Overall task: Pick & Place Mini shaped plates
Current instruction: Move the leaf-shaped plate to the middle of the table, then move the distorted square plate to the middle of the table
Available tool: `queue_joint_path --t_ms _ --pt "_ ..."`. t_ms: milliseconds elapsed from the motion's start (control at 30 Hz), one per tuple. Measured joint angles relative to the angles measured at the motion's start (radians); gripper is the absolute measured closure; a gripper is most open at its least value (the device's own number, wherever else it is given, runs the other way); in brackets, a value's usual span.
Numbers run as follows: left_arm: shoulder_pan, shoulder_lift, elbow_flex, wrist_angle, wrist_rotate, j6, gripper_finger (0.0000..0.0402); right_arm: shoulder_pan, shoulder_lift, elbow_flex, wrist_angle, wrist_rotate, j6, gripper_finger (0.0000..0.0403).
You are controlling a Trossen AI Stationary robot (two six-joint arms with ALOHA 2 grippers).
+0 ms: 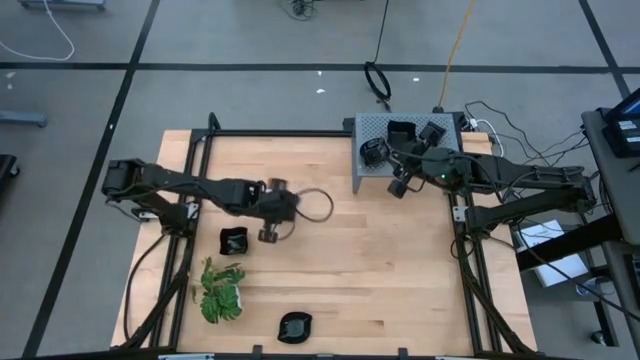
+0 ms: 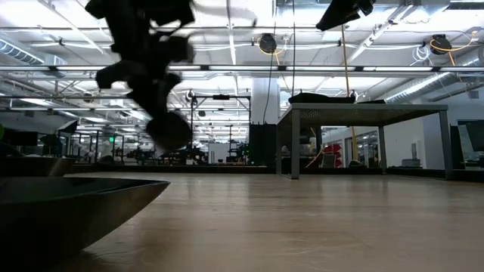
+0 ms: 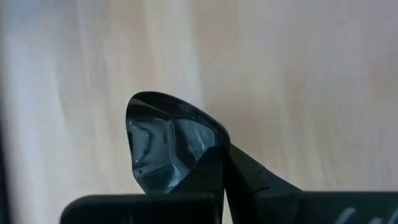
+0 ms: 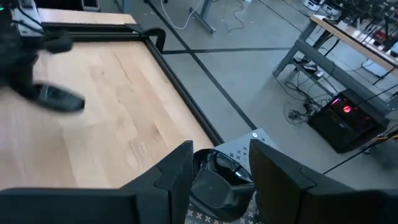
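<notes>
Your left gripper [image 1: 272, 232] is clamped on a mini plate [image 3: 163, 144], held above the worktop [image 1: 380, 260] near centre, w/ a placed plate [image 1: 233, 240] just beside it. Right gripper [image 4: 221, 163] stands open directly over plates on the grey stand [image 1: 375, 125], so it's the nearer arm for those.

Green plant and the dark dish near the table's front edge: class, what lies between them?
Nothing: in the high view only bare wood separates the green plant from the dark dish.
</notes>
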Motion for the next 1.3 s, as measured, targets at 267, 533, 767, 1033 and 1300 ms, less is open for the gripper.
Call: queue_joint_path --t_ms 267,533,767,1033,1300 --pt "-0.099 0.132 0.007 0.517 -0.004 0.401 0.0397 0.0 0.0 -0.015 0.068 0.001 0.057 0.0259" --pt "-0.133 0.363 0.066 0.637 -0.078 0.342 0.0396 0.0 0.0 -0.135 0.268 0.002 0.05 0.0259" --pt "-0.137 0.46 0.139 0.614 -0.142 0.299 0.0396 0.0 0.0 -0.239 0.336 0.003 0.068 0.0259" --pt "-0.134 0.465 0.198 0.613 -0.149 0.124 0.0352 0.0 -0.002 -0.255 0.347 0.002 0.075 0.0259" --pt "-0.135 0.44 0.267 0.567 -0.184 0.008 0.0267 0.0 -0.018 -0.256 0.367 0.0 0.042 0.0258"
